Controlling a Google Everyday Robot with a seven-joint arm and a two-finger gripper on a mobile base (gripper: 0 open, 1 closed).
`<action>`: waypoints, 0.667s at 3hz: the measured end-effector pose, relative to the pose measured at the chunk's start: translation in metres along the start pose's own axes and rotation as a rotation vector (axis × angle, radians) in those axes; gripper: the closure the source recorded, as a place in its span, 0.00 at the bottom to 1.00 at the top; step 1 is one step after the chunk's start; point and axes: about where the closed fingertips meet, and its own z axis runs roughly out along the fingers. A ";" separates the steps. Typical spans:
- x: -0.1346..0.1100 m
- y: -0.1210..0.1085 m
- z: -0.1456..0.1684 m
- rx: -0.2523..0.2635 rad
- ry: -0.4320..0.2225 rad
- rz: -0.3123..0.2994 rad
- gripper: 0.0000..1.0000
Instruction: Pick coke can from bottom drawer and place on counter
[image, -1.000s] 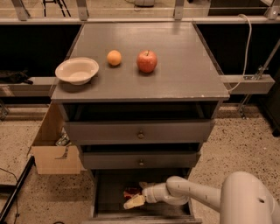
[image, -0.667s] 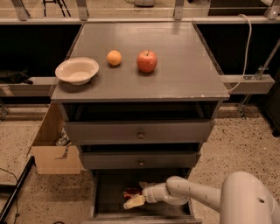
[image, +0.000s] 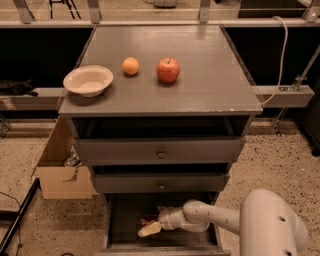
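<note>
While my arm reaches down into the bottom drawer (image: 124, 222), which stands pulled out, the coke can (image: 148, 219) shows only as a small red patch on the dark floor, left of centre. I see red with a darker edge; the arm and the shadow hide the rest of its shape, and any writing on it is too dim for me to read. My gripper (image: 150, 228) sits low inside the drawer, its pale tip just below and right beside the red patch. It is open; I cannot tell whether it is touching the can. Up on the counter (image: 210, 75) I see a cream bowl (image: 88, 80) at the left, an orange (image: 130, 65) and a red apple (image: 168, 69), none with a readable label.
</note>
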 end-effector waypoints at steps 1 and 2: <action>-0.002 -0.013 0.008 0.040 0.017 -0.021 0.00; 0.002 -0.033 0.003 0.113 0.027 -0.069 0.00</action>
